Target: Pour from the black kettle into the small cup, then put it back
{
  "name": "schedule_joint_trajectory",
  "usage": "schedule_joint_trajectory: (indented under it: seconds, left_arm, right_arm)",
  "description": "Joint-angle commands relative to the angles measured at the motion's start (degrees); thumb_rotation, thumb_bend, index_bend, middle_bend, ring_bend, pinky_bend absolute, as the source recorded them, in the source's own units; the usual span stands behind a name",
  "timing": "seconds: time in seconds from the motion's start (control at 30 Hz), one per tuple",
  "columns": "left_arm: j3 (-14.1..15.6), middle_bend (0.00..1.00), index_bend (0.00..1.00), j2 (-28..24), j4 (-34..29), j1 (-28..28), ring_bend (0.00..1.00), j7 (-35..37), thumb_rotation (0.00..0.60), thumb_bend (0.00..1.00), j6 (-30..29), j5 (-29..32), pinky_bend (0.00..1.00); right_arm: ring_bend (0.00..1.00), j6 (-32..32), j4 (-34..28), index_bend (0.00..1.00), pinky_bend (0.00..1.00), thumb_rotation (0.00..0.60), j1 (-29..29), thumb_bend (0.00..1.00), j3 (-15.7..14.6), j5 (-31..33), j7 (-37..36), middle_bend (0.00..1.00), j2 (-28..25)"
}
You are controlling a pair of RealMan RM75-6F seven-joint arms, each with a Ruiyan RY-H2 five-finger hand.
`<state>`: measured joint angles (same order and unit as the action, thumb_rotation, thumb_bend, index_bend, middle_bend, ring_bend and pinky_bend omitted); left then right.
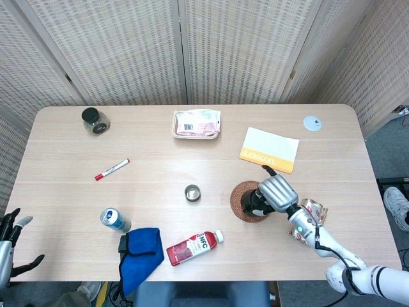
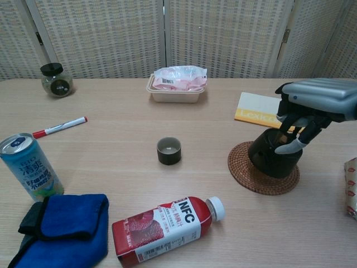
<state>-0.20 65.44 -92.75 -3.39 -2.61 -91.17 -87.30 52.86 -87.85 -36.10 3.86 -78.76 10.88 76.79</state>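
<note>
— Chest view: where's the right hand [image 2: 312, 114]?
— Fingers curled down around the top of the black kettle [image 2: 273, 158], gripping it at right of frame, over the woven coaster [image 2: 262, 174].
— And the small cup [image 2: 169, 151]?
— Centre frame, well apart, bare tabletop [image 2: 111, 139] between.
— Left hand [image 1: 11, 238]?
— Head view, lower-left corner, fingers spread, holding nothing.
</note>
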Motion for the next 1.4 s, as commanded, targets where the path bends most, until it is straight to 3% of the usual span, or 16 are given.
schedule_joint_trajectory:
  seconds: [0.03, 0.2, 0.47, 0.6, 0.87, 1.03, 1.4]
  left_arm:
    - [-0.02, 0.02, 0.18, -0.02, -0.01, 0.00, 0.03, 0.02, 0.600, 0.06, -0.03, 0.02, 0.00]
    - [-0.07, 0.02, 0.19, -0.01, -0.05, 0.01, 0.03, -0.02, 0.600, 0.06, -0.18, -0.09, 0.00]
    - [-0.05, 0.02, 0.19, 0.04, 0.11, -0.06, 0.03, 0.09, 0.600, 0.06, -0.26, -0.02, 0.00]
    - [-0.09, 0.02, 0.19, 0.02, 0.09, -0.01, 0.03, 0.03, 0.600, 0.06, -0.28, -0.08, 0.00]
    - [-0.14, 0.02, 0.19, 0.14, 0.08, 0.23, 0.03, -0.25, 0.600, 0.06, -0.02, -0.11, 0.00]
    - [-0.18, 0.02, 0.19, 0.17, 0.10, 0.39, 0.03, -0.49, 0.600, 0.06, 0.29, 0.06, 0.00]
    - [-0.21, 0.02, 0.19, 0.20, 0.37, 0.49, 0.03, -0.34, 0.600, 0.06, 0.59, 0.41, 0.00]
  right_arm:
    - [0.89, 0.41, -0.36, 0.98, 0.15, 0.439, 0.21, 0.00, -0.20, -0.36, -0.12, 1.00, -0.41]
    - [0.90, 1.22, -0.92, 0.99, 0.19, 0.437, 0.61, 0.07, -0.49, -1.01, -0.51, 1.00, -1.04]
    - [0.90, 1.92, -1.64, 0.99, 0.24, 0.438, 1.24, 0.09, -0.96, -1.28, -0.60, 1.00, -1.82]
    - [0.92, 2.47, -2.00, 1.00, 0.25, 0.437, 1.67, 0.00, -1.00, -0.87, 0.19, 1.00, -2.01]
    - [0.92, 1.28, -4.00, 1.00, 0.25, 0.437, 1.85, 0.00, -0.90, 1.34, 0.31, 1.00, -3.01]
    - [0.92, 0.92, -3.52, 1.00, 0.25, 0.407, 1.79, 0.16, -1.07, 1.19, -0.15, 1.00, -2.86]
    - [0.92, 0.78, -2.88, 1.00, 0.26, 0.393, 1.62, 0.34, -1.24, 0.42, -0.63, 1.00, -2.30]
